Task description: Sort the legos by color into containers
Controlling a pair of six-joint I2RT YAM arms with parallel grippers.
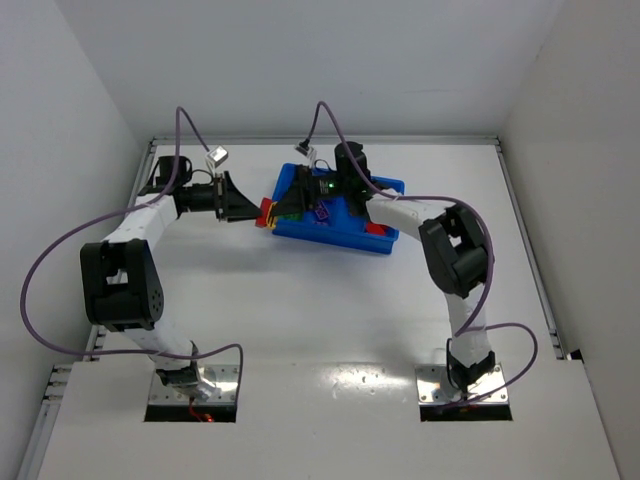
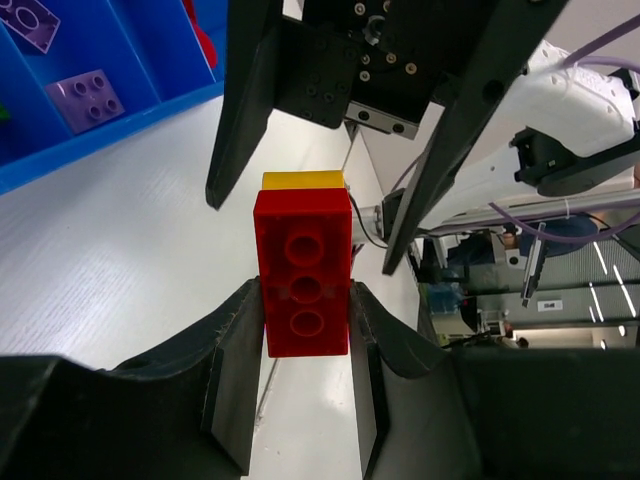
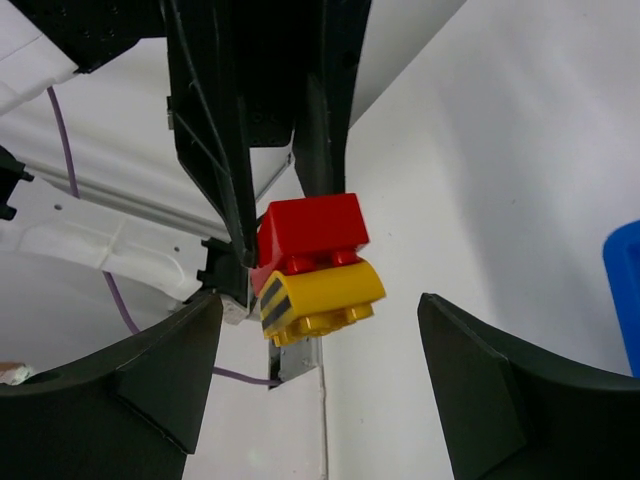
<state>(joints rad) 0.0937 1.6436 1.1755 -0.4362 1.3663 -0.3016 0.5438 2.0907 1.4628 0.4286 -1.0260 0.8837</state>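
The left gripper (image 2: 305, 292) is clamped on a red brick (image 2: 303, 270) with three round holes showing, held above the table (image 1: 330, 320) just off the left end of the blue tray (image 2: 100, 160). A yellow brick (image 3: 320, 292) with black stripes is stuck to its far end. The right gripper (image 3: 318, 305) faces them with its fingers spread wide, touching neither. Two purple bricks (image 2: 88, 98) lie in the tray.

From above, my right arm (image 1: 400, 212) covers much of the blue tray (image 1: 330, 236), so I cannot read its compartments, while the left wrist view crops the tray and shows only a strip of the yellow brick (image 2: 302, 180) behind the red brick (image 2: 303, 275).
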